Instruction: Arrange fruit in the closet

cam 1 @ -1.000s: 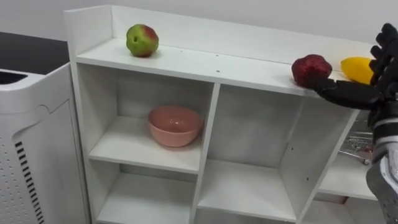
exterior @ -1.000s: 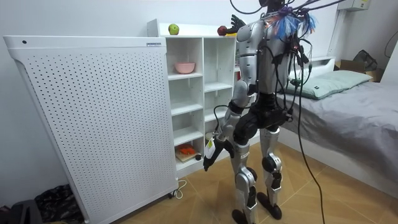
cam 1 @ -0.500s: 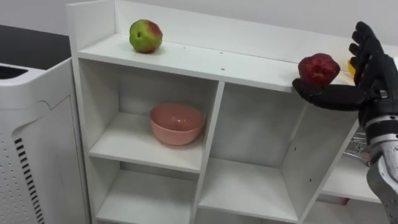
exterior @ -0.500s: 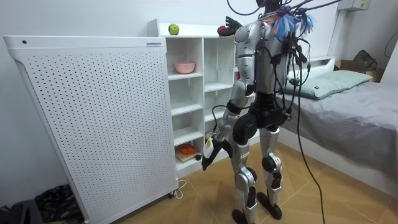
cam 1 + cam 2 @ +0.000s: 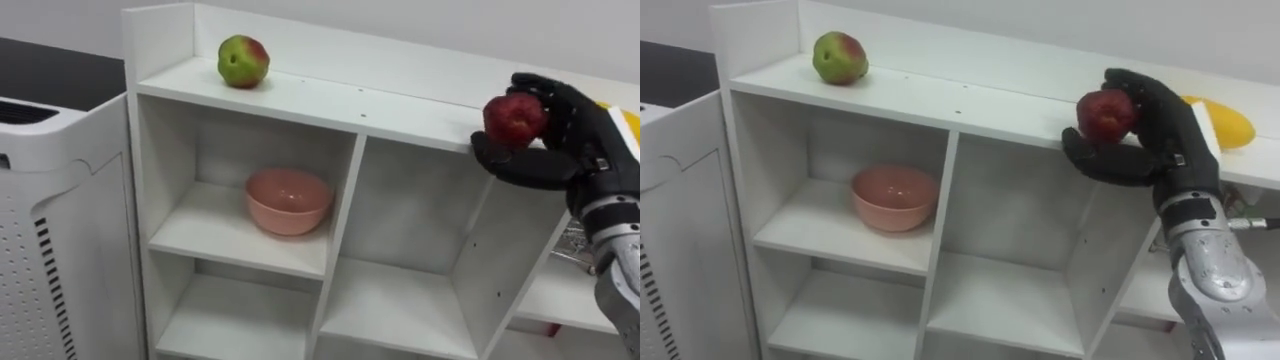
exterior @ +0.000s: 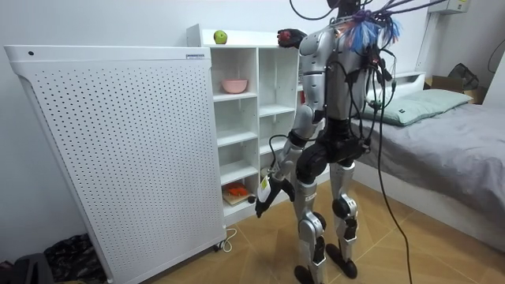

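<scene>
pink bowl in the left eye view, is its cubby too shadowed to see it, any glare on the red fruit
Left eye view: cubby dimmer than the top shelf, but the pink bowl shows plainly. Right eye view: no glare on the red fruit in the right robot hand.

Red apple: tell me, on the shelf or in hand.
In hand: the right hand curls round the red apple by the shelf edge.
</scene>
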Available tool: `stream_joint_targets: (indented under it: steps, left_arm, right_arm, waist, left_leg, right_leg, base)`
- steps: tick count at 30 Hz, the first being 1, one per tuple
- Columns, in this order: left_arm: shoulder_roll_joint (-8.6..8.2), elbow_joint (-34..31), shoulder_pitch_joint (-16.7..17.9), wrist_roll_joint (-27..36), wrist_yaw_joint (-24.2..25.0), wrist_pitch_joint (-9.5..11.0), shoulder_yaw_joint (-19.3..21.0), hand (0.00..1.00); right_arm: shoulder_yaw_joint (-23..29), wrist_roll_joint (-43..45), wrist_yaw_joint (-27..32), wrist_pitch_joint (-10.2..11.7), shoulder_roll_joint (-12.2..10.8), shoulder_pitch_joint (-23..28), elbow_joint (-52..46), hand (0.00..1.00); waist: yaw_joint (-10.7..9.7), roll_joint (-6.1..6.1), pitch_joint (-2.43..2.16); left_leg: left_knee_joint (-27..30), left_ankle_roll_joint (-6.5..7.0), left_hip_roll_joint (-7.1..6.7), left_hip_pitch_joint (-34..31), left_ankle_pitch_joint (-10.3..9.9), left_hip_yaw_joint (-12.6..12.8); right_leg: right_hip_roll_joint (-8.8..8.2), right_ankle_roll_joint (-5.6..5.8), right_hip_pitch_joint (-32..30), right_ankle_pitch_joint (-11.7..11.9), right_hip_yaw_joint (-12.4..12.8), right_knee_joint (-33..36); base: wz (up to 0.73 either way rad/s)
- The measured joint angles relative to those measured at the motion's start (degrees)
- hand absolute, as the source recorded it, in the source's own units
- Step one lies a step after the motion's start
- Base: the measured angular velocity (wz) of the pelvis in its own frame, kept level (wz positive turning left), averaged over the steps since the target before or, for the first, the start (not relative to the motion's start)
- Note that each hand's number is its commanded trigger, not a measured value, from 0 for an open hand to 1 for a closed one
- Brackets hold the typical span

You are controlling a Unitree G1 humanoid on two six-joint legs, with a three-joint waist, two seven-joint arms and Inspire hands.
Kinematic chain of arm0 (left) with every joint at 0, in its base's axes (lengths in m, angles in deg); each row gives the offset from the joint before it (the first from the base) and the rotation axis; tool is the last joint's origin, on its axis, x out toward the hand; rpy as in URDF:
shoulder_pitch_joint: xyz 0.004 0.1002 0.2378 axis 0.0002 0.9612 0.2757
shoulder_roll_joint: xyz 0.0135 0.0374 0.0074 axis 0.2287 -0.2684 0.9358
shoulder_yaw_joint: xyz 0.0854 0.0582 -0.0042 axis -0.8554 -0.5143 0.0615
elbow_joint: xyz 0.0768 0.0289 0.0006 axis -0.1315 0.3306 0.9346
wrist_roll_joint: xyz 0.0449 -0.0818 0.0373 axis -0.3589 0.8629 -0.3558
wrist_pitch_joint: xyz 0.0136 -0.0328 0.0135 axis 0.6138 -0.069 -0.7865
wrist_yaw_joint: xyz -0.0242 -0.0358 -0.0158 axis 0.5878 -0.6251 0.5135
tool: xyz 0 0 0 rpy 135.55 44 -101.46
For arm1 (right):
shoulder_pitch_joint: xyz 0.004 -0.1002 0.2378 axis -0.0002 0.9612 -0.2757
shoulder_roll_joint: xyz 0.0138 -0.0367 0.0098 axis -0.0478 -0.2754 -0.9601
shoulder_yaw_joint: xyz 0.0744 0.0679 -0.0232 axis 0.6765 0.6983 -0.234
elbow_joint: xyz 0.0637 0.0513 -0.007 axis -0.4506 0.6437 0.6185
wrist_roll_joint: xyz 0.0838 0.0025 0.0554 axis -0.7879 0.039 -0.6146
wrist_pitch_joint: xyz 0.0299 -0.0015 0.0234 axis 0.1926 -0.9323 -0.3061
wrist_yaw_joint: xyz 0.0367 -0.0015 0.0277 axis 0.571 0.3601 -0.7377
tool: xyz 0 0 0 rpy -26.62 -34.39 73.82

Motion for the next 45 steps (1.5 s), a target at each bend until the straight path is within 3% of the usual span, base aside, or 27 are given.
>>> stream_joint_targets:
  steps: [2,8,17,23,26,29,31,35,41,44,45]
  left_arm:
    - [0.00,0.0,0.1,0.0,0.0,0.0,0.0,0.00]
    - [0.05,0.0,0.4,0.3,0.0,0.0,0.0,0.00]
    - [0.19,0.0,-0.1,0.5,-0.1,0.0,-0.5,0.00]
    - [0.20,0.1,-0.2,0.7,-0.4,0.0,-0.5,0.00]
    - [0.19,0.1,-0.4,0.2,-0.6,0.0,-0.6,0.00]
    - [0.19,0.1,-0.6,0.3,-0.8,0.1,-0.6,0.00]
    - [0.18,0.2,-0.3,0.4,-1.5,0.1,-0.6,0.00]
    - [0.19,0.3,-0.3,2.1,-3.0,0.1,-1.0,0.00]
    - [0.09,0.4,-0.3,2.6,-3.2,-0.1,-3.9,0.00]
    - [0.00,0.6,-0.3,2.6,-3.3,-0.3,-4.8,0.00]
    - [-0.17,0.9,-0.3,2.6,-3.3,-0.4,-5.3,0.00]
  right_arm:
    - [0.1,-0.7,0.0,0.0,0.6,-0.1,0.5,1.00]
    - [0.1,-0.8,-0.6,0.0,1.6,-2.3,2.4,1.00]
    - [-0.1,-0.8,-1.5,0.5,1.9,-3.7,2.0,1.00]
    - [-2.4,-0.7,-1.2,0.0,1.9,-3.7,-3.5,1.00]
    - [-4.1,-0.6,-1.3,-0.2,1.7,-2.3,-8.1,1.00]
    - [-4.6,-2.4,-2.0,-0.6,1.4,4.8,-18.3,1.00]
    - [-5.8,-3.6,-2.9,-0.9,0.9,7.8,-22.2,1.00]
    - [-7.1,-5.7,-3.1,-2.0,-0.6,8.4,-22.6,1.00]
    - [-9.9,-8.9,-4.4,-2.0,-4.2,8.9,-22.7,1.00]
    - [-11.3,-9.4,-4.9,-2.2,-7.4,13.0,-22.5,1.00]
    - [-11.7,-9.4,-5.6,-2.4,-8.7,14.9,-21.8,1.00]
  waist:
    - [0.1,-0.28,-0.11]
    - [0.2,-0.62,0.14]
    - [0.6,-0.23,0.60]
    - [0.3,0.46,0.91]
    - [0.2,1.28,0.72]
    - [0.6,2.14,0.18]
    - [0.8,2.81,-0.20]
    - [0.6,3.10,-0.15]
    - [0.6,4.15,0.43]
    - [0.6,4.43,0.32]
    - [0.7,4.88,0.07]
  left_leg:
    - [0.0,0.00,0.00,0.0,0.0,0.0]
    - [0.0,0.00,0.02,0.1,0.0,0.0]
    - [-0.4,0.00,0.06,-0.1,0.0,-0.1]
    - [-0.4,-0.01,0.04,-0.2,0.0,0.4]
    - [-0.4,-0.01,0.06,-0.4,0.0,1.0]
    - [-0.6,-0.01,0.08,-0.2,0.0,0.9]
    - [-0.8,-0.01,0.06,0.3,0.0,0.7]
    - [-1.3,-0.01,0.17,1.2,0.0,0.8]
    - [-1.3,-0.01,0.15,1.0,0.0,2.3]
    - [-0.9,-0.01,0.08,0.7,0.0,2.3]
    - [-0.7,0.00,0.04,0.3,0.0,2.3]
  right_leg:
    - [-0.01,0.00,0.0,0.0,0.0,0.0]
    - [0.02,0.00,0.1,0.0,-0.1,0.0]
    - [0.06,0.00,-0.1,0.0,0.2,0.0]
    - [0.11,0.00,-0.6,0.0,1.3,0.0]
    - [0.14,0.00,-1.0,0.0,1.7,0.0]
    - [0.21,0.00,-1.0,0.0,2.6,0.0]
    - [0.24,0.00,-0.8,0.0,3.1,0.0]
    - [0.23,0.00,-0.1,0.0,3.3,-0.1]
    - [0.21,0.00,-0.3,0.0,4.2,0.0]
    - [0.15,0.00,-0.5,0.0,4.1,0.0]
    - [0.09,-0.03,-0.7,0.1,3.7,0.0]
  base:
    - [0.00]
    - [0.01]
    - [0.03]
    - [-0.10]
    - [-0.10]
    - [-0.03]
    - [-0.09]
    - [-0.02]
    - [-0.07]
    - [-0.01]
    - [0.00]
